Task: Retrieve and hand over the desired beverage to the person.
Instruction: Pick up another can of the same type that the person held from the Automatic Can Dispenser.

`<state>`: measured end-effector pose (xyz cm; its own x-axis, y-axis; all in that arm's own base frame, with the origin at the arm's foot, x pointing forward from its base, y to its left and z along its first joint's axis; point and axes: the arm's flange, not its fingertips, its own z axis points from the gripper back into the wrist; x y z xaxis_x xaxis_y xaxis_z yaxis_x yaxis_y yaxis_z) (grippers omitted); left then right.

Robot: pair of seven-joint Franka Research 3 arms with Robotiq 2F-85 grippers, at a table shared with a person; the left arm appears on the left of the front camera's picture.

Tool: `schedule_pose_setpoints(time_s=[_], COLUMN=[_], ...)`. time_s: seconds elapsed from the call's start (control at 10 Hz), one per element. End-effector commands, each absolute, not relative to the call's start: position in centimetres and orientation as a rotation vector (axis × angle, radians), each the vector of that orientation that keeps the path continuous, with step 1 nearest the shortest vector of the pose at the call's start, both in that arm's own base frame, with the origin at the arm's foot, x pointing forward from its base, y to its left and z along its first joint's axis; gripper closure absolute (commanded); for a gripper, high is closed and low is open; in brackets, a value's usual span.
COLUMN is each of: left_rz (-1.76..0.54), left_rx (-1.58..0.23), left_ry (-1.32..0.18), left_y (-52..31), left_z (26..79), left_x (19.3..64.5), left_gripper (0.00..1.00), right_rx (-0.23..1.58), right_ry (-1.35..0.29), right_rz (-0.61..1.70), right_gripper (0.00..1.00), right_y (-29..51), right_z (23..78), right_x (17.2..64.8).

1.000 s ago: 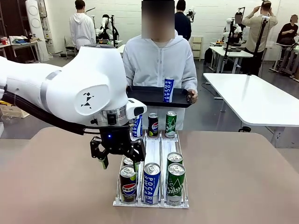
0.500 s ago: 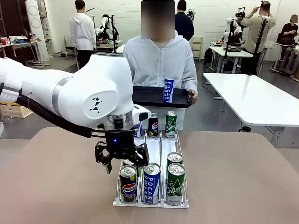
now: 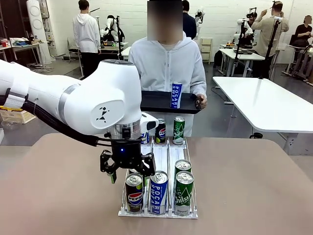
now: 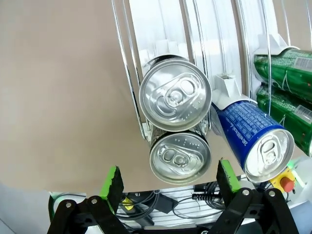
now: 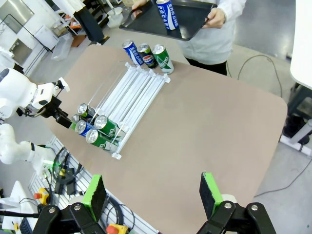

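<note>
A white three-lane rack [image 3: 161,159] holds drink cans. At its near end stand a Pepsi can [image 3: 134,194], a blue Pocari can [image 3: 158,192] and a green can [image 3: 184,194]. My left gripper [image 3: 127,171] hangs open just above the Pepsi lane. In the left wrist view its green pads [image 4: 113,180] flank two silver can tops [image 4: 180,158], without touching them. The person [image 3: 166,66] stands at the far side holding a black tray [image 3: 161,101] with one Pocari can [image 3: 176,94]. My right gripper [image 5: 152,195] is open, high above the table.
Three more cans [image 3: 160,130] stand at the rack's far end, and a second green can [image 3: 183,167] sits behind the front one. Bare brown table [image 3: 254,186] lies on both sides of the rack. A white table [image 3: 264,103] stands to the right.
My left arm has lowered a little, keeping the open gripper over the Pepsi lane. The person and tray have stayed still.
</note>
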<state>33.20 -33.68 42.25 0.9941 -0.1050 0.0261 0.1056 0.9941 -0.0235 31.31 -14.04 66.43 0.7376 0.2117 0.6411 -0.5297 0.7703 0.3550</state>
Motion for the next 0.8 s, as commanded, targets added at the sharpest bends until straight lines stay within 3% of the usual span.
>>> schedule_pose_setpoints(time_s=[0.0,0.7], left_rz=[-0.066,-0.009], left_rx=[0.002,0.020], left_ry=[-0.067,-0.094], left_y=[-34.5,-34.0], left_z=[41.7,40.9], left_x=[33.6,34.8], left_gripper=[0.00,0.00], right_rx=[0.576,0.576], right_ry=[-0.627,-0.627], right_rz=[0.437,0.437], right_gripper=[0.00,0.00], right_y=[-14.0,-14.0], right_z=[66.3,66.3], right_x=[31.4,31.4])
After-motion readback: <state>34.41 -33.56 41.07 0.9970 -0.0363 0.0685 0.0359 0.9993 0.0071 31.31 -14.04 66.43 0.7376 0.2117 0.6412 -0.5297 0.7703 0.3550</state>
